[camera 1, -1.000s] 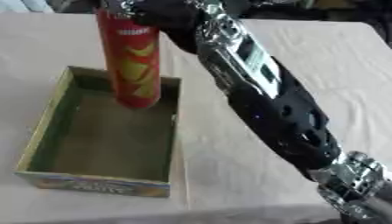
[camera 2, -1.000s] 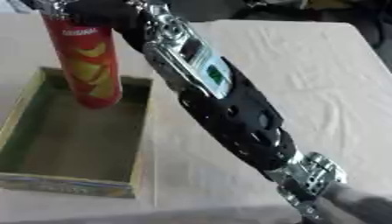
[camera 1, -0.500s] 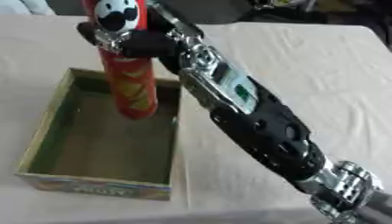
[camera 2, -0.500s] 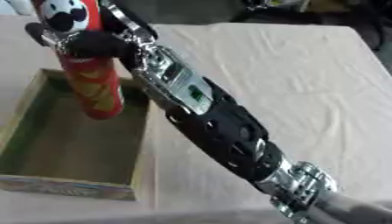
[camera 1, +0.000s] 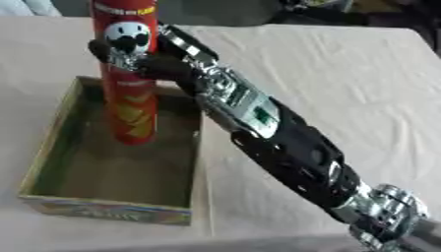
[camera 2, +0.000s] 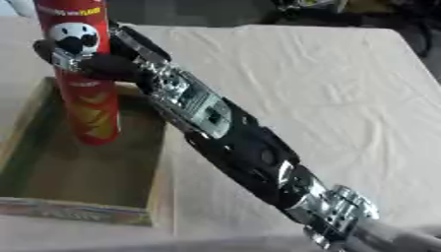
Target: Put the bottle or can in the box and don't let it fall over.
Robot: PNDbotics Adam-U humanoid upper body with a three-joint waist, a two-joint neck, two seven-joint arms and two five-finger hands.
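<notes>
Lowered since earlier: can (camera 1: 127,78), upright, base inside box (camera 1: 51,147); right hand (camera 1: 142,61) grasping its upper half from the right.

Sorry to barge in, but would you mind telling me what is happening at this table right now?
The robot's right hand is curled around a tall red can and holds it upright inside an open cardboard box on the cloth-covered table. The can's base is down near the far end of the box floor; whether it touches cannot be told. The left hand is not in view.
</notes>
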